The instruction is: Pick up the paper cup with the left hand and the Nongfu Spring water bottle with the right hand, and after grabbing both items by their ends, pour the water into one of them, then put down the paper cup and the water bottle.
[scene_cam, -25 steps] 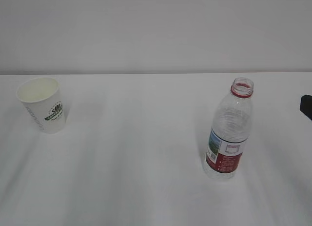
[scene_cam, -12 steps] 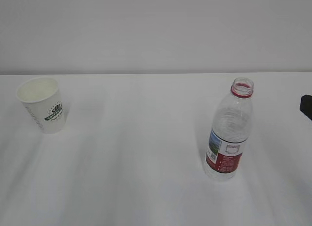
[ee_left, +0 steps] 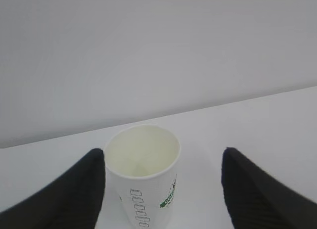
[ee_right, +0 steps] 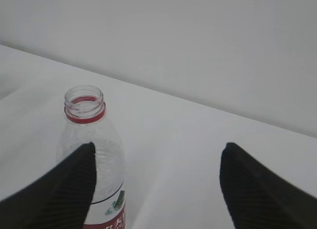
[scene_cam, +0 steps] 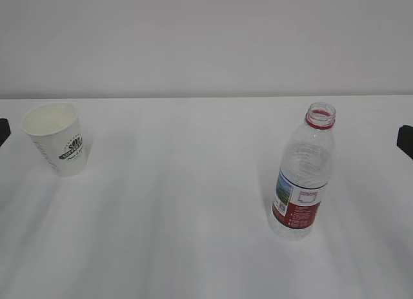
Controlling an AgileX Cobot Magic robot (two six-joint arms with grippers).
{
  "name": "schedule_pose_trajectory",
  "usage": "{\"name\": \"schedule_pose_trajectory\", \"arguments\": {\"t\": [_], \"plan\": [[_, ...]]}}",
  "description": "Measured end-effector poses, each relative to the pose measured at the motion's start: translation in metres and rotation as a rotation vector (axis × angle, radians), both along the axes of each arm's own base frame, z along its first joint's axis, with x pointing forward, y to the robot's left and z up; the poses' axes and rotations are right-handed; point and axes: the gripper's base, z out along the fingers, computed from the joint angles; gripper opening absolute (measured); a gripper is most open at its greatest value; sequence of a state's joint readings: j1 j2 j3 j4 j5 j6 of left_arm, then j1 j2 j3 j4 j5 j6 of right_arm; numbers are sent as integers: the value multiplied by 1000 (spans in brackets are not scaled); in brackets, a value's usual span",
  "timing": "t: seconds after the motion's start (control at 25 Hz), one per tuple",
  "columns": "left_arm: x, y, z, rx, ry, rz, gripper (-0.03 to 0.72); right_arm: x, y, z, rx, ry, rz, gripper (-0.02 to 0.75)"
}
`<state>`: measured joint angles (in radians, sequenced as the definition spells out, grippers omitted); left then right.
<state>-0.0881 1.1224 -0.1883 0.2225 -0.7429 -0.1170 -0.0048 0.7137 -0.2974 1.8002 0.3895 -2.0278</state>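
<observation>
Your left hand [ee_left: 161, 189] has its fingers [ee_left: 74, 194] spread wide and gripping nothing — in the left wrist view the paper cup [ee_left: 142, 174] stands upright between them, close against the left-hand finger and well off the other one, so you would want to centre it before you squeeze. Your right gripper [ee_right: 156, 189] is likewise released and empty, its fingers [ee_right: 257, 189] wide; the Nongfu Spring water bottle [ee_right: 94, 160] sits toward the left-hand finger in the right wrist view, part hidden behind it, whether touching cannot be told. Both things stand upright and well apart on the white counter [scene_cam: 193, 202], cup [scene_cam: 57, 139] far left, bottle [scene_cam: 302, 173] right of middle, which gives each arm its own side and room to meet in the middle for pouring. The bottle's cap is off, red neck ring showing, so it looks ready to tip; how much water it holds you cannot judge from here. Only dark slivers of the two arms show at the outer edges. Neither pick-up has begun.
</observation>
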Motion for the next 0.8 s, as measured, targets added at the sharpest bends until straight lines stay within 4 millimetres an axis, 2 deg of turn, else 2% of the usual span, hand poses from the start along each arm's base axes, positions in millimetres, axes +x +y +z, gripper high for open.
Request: {"name": "schedule_pose_trajectory", "arguments": {"t": [0.8], "plan": [[18,-4,-23,4,10,-27,537,0,0,0,0,0,0,587]]}}
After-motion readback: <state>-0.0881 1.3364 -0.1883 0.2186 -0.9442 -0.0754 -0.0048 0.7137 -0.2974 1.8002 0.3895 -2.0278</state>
